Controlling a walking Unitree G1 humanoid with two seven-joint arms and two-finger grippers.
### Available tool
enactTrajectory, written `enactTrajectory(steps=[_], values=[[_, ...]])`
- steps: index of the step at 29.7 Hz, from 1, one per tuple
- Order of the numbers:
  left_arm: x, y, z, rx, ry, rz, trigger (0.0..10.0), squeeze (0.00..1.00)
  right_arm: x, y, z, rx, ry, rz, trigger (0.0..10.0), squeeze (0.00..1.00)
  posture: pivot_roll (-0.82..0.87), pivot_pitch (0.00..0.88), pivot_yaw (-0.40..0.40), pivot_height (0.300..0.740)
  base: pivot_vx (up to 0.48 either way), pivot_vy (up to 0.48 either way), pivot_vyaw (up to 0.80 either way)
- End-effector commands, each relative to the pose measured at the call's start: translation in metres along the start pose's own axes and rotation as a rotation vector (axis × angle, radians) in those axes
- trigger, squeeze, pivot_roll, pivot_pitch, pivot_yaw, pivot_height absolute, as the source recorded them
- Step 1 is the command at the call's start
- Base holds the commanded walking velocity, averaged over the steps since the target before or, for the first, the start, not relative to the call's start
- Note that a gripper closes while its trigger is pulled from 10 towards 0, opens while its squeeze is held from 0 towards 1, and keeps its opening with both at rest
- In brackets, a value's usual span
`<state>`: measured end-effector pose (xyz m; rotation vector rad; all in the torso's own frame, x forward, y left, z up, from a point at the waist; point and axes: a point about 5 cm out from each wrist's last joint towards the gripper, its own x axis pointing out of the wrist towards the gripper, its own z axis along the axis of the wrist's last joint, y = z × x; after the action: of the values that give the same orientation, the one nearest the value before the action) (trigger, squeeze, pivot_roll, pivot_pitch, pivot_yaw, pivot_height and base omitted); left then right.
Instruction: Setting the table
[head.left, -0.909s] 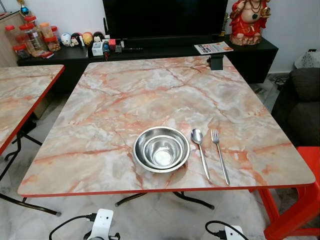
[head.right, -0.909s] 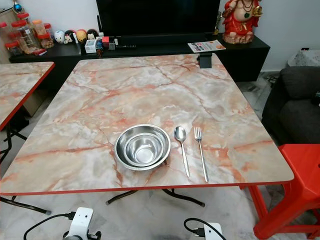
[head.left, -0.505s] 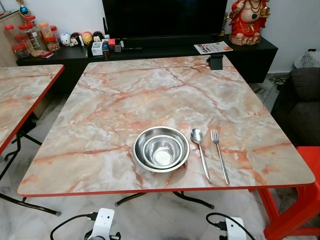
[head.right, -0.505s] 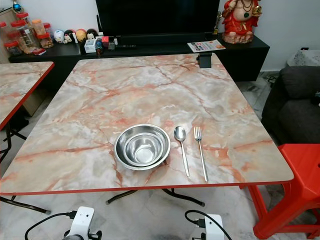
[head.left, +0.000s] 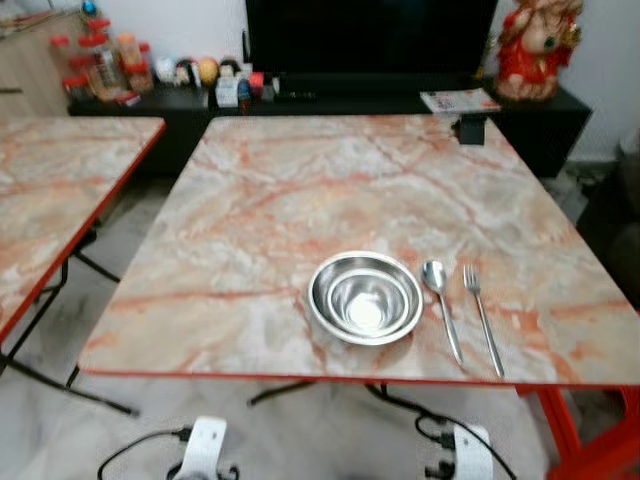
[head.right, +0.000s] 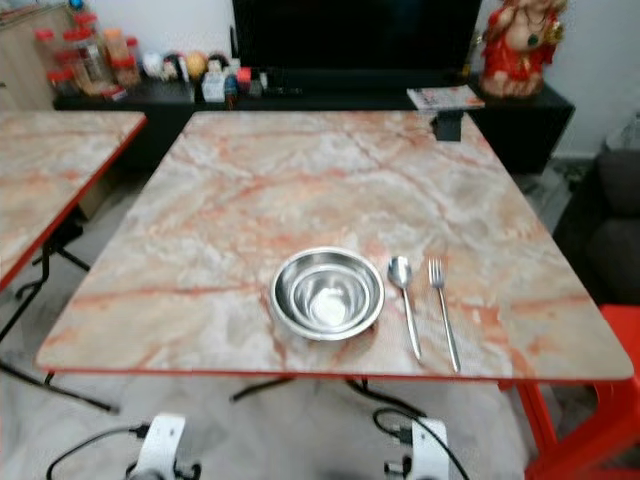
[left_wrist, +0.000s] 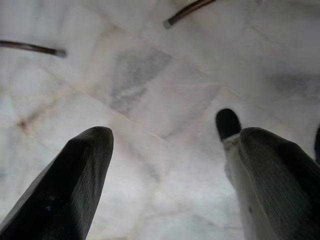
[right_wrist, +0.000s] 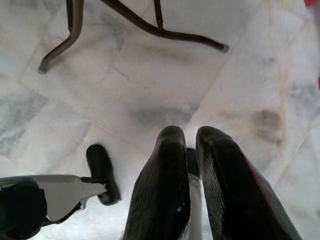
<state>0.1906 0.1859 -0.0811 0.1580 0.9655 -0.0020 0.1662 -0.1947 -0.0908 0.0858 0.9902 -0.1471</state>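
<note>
Left eye view just swung left and went blurry, so your camera moved, not the tableware.

Nearest you, the left gripper (left_wrist: 165, 170) hangs fingers apart over the floor and the right gripper (right_wrist: 192, 175) is pinched closed, both empty. Farther out, bowl (head.left: 364, 298), spoon (head.left: 441, 305) and fork (head.left: 482, 317) sit unchanged near the table (head.left: 300, 180) edge; setting looks done.

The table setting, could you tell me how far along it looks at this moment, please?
Done: a steel bowl sits near the front edge of the marble table, with a spoon just right of it and a fork beside the spoon, both lying parallel. In hand: nothing; the left gripper, open, and the right gripper, shut, hang over the floor. Left: perhaps further places.
</note>
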Motion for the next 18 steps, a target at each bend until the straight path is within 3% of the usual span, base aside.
enactTrajectory(steps=[1,18], values=[[0.0004,-0.0027,0.0006,-0.003,0.008,-0.004,10.0,0.00,-0.0014,-0.0064,-0.0053,0.025,0.011,-0.026,10.0,0.00,-0.07,0.000,0.045,0.740,0.000,0.326,0.00],[0.0006,0.0000,0.0025,0.003,0.004,-0.001,10.0,0.00,-0.0020,-0.0045,-0.0102,0.047,0.024,-0.030,10.0,0.00,-0.07,0.000,0.058,0.740,0.000,0.329,0.00]])
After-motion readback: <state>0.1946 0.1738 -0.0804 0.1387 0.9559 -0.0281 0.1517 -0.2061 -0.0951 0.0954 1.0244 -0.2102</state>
